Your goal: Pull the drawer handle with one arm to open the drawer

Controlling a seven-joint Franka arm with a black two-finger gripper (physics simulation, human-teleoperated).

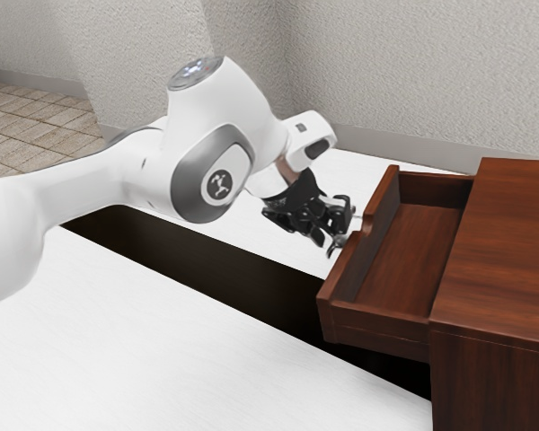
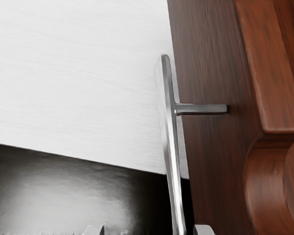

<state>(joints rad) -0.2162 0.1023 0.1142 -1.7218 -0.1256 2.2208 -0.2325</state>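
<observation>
The white robot arm's (image 1: 207,171) black gripper (image 1: 337,235) has its fingers apart, with the thin silver metal handle bar (image 2: 169,147) between them. The bar lies longways along the front of the brown wooden drawer (image 1: 404,251). The drawer sticks out open toward the exterior view's left from the brown wooden cabinet (image 1: 508,269).

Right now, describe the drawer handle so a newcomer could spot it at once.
Find the dark wooden cabinet at the exterior view's right, then its pulled-out drawer. On its front sits the handle: a slim silver bar against brown wood.
</observation>
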